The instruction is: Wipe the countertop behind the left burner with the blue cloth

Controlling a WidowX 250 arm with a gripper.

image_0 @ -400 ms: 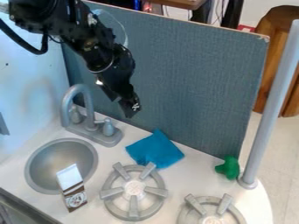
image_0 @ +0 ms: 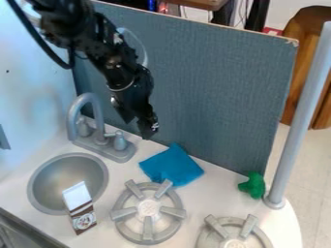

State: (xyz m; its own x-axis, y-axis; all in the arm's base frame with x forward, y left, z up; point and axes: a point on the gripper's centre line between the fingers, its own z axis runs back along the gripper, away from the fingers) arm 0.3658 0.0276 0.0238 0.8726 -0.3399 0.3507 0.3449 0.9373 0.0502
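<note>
White counter [image_0: 210, 196] holds a blue cloth [image_0: 171, 166], below and apart from the parted jaws.

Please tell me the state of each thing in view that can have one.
Gripper: raised above the counter, up and to the left of the blue cloth.
Blue cloth: lying on the counter, slightly rumpled.
Carton: at the sink's front rim; upright or leaning, I cannot tell.
Faucet: no water visible.
Green toy: resting beside the pole.
Pole: standing.
</note>
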